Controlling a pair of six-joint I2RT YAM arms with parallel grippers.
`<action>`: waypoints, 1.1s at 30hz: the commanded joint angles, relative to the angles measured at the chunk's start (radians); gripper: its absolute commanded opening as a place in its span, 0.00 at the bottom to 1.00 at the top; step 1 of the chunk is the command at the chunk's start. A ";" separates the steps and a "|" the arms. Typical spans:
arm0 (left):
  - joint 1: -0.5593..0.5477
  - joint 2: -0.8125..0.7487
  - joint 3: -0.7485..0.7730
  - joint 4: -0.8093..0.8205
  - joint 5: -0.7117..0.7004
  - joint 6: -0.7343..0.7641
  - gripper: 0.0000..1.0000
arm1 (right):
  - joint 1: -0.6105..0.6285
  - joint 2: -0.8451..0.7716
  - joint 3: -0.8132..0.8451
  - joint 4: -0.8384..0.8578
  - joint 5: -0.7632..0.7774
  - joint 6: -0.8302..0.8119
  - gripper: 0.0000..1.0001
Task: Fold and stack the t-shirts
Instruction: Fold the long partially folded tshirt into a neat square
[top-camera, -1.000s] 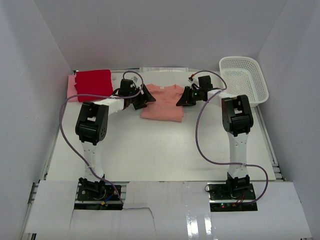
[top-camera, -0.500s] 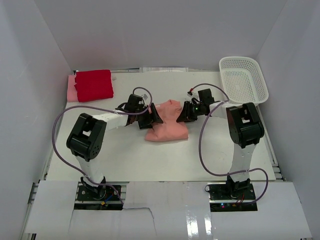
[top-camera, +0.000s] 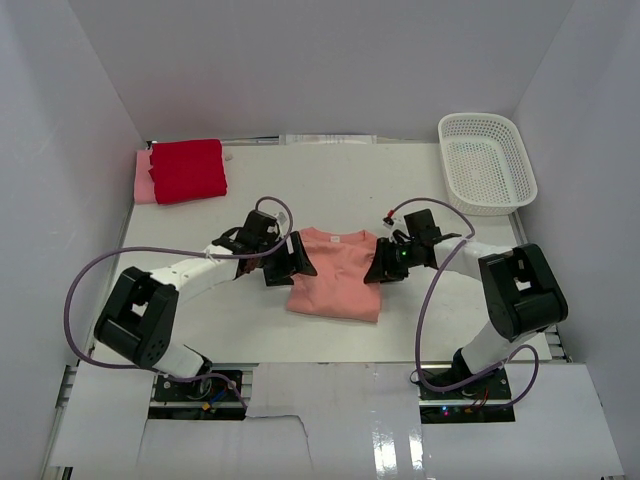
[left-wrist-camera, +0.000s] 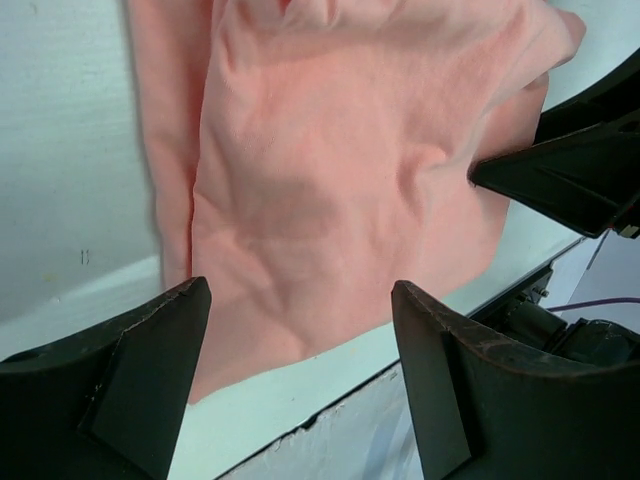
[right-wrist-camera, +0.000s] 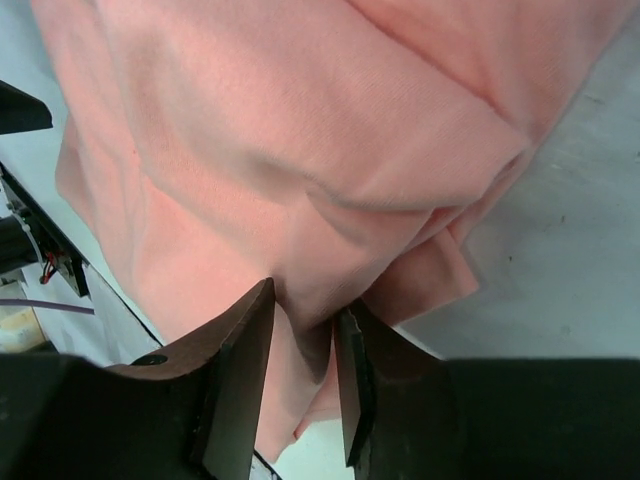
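Note:
The salmon t-shirt (top-camera: 335, 285) lies folded at the middle of the table, collar toward the far side. My left gripper (top-camera: 297, 262) sits at its left edge. The left wrist view shows that gripper (left-wrist-camera: 300, 290) open wide, hovering over the cloth (left-wrist-camera: 340, 180) with nothing between the fingers. My right gripper (top-camera: 378, 268) is at the shirt's right edge. There the right gripper (right-wrist-camera: 305, 300) has narrow jaws with a fold of the salmon cloth (right-wrist-camera: 300, 130) loose between them. A folded red t-shirt (top-camera: 187, 168) rests on a pale pink one (top-camera: 143, 178) at the far left.
A white mesh basket (top-camera: 478, 117) stands at the far right corner. Both arms reach low across the table toward each other, cables looping beside them. White walls close in the table on three sides.
Both grippers have come toward the near edge, dragging the salmon t-shirt from the far middle to the table's middle. The right jaws have parted a little.

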 joint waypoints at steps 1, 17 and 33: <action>-0.002 -0.065 -0.026 -0.032 -0.009 -0.016 0.84 | 0.004 -0.034 -0.016 -0.033 0.039 -0.013 0.38; 0.009 -0.124 0.193 -0.178 -0.137 0.082 0.86 | 0.002 -0.178 0.174 -0.302 0.241 -0.082 0.60; 0.070 -0.004 0.104 0.302 -0.116 0.279 0.80 | -0.001 -0.097 0.162 -0.103 0.266 -0.217 0.62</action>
